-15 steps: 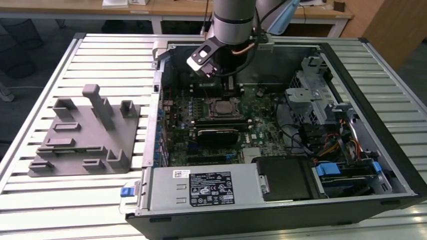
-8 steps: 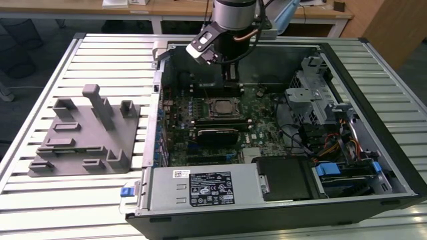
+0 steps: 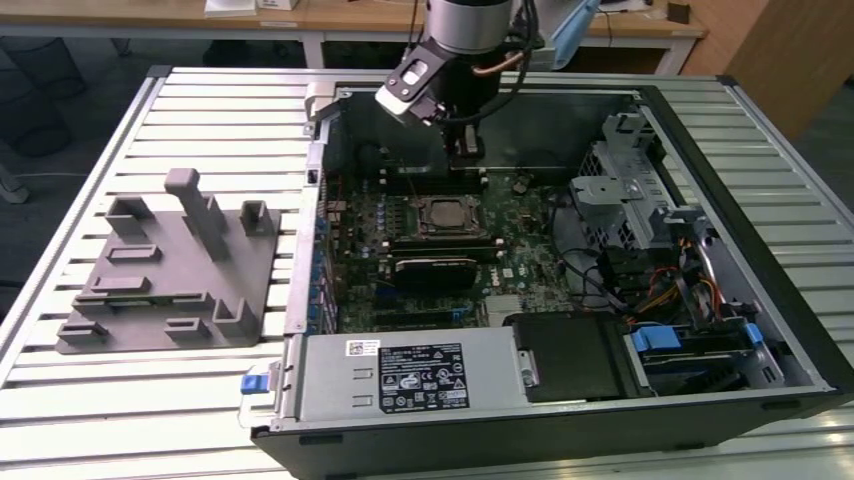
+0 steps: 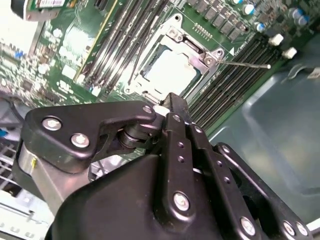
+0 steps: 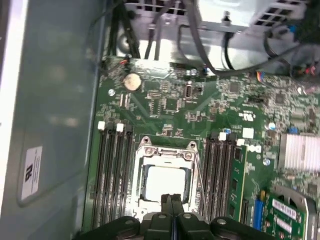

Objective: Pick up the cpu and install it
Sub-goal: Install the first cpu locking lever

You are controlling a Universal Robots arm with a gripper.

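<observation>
The cpu (image 5: 162,181) lies in its socket (image 5: 167,147), just past the fingers (image 5: 166,204), which are clenched together and empty.

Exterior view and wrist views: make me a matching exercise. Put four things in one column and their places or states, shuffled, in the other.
Things:
1. cpu
2. grey fixture
3. gripper
4. black block

Places or states:
A. on the slatted table, outside the computer case
B. on the motherboard, beside the socket
C. lying in the socket
D. shut on nothing, over the motherboard inside the case

Pairs: 1-C, 2-A, 3-D, 4-B
</observation>
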